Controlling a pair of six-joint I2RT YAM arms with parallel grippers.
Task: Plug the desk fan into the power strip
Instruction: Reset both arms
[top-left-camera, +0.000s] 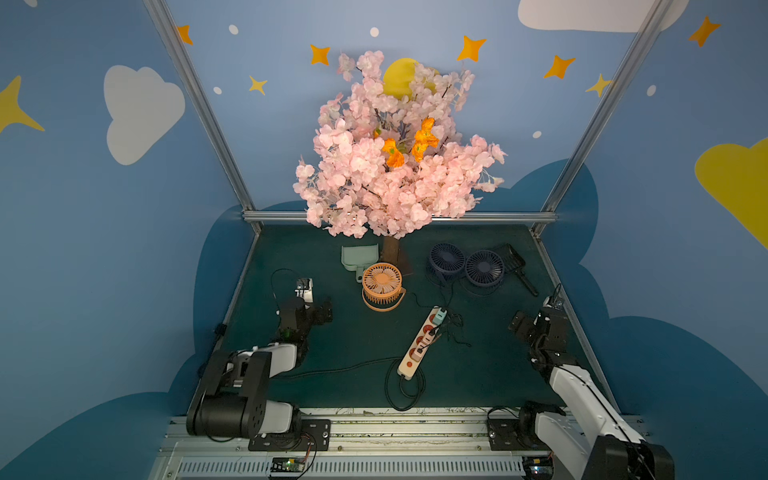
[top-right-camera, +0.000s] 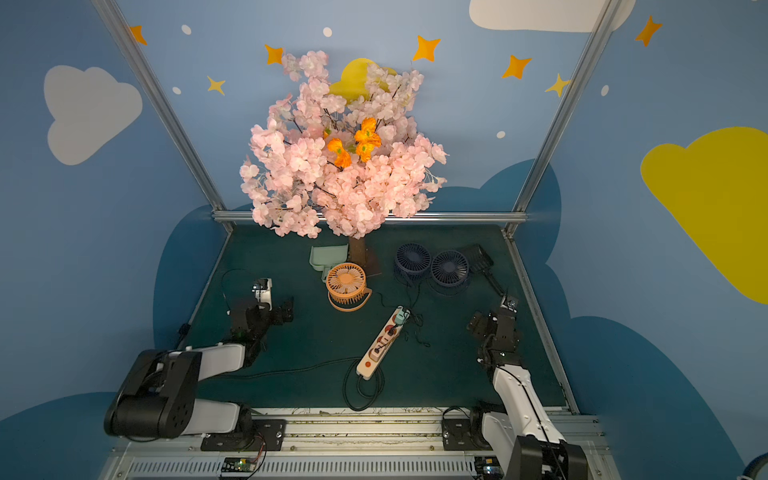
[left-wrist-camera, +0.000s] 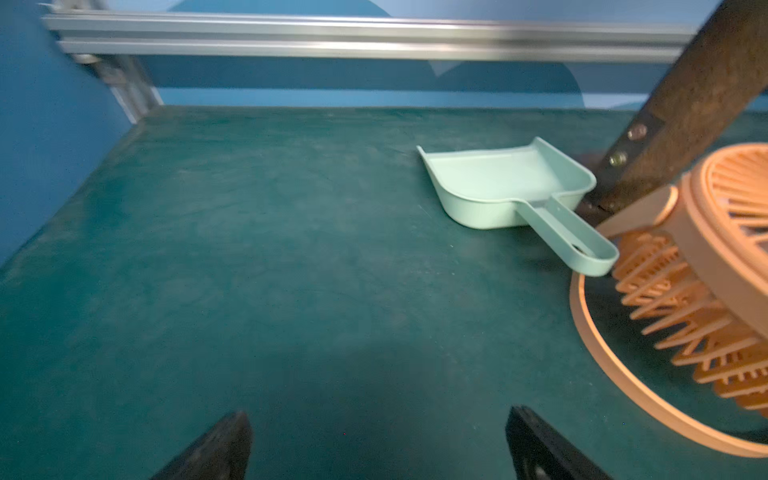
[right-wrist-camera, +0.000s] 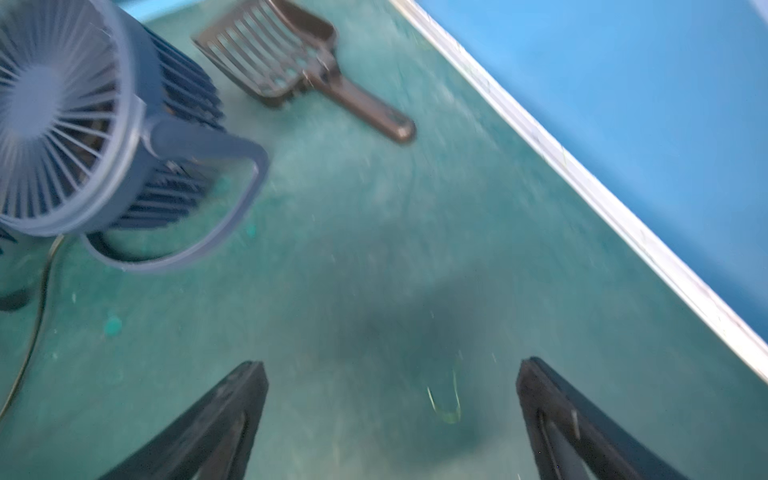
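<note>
Both my grippers empty, jaws apart.
My left gripper and right gripper hover over bare mat; the power strip lies mid-frame, plugs seated.

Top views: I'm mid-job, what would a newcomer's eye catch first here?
The pink blossom tree at the back middle of the table dominates. In front of its trunk stands an orange desk fan, with two navy fans to its right. Nearer the front lies the cream power strip, plugs in its red sockets.
</note>
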